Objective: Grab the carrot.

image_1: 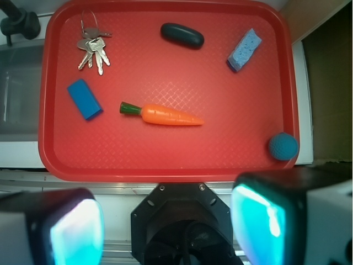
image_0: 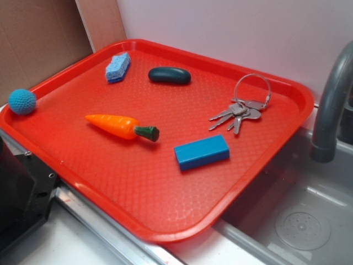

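Observation:
The orange toy carrot (image_0: 113,126) lies flat near the middle of the red tray (image_0: 165,221), its green stub pointing right toward the blue block (image_0: 201,152). In the wrist view the carrot (image_1: 168,115) lies in the tray's middle with its stub to the left. My gripper (image_1: 168,226) shows only in the wrist view. It is high above the tray's near edge, open wide and empty, with one teal pad (image_1: 77,232) at each bottom corner. The gripper is out of the exterior view.
On the tray also lie a bunch of keys (image_0: 242,110), a dark green oval (image_0: 169,75), a blue sponge (image_0: 117,67) and a blue ball (image_0: 22,101) on the left rim. A grey faucet (image_0: 331,105) and sink (image_0: 300,226) are at the right.

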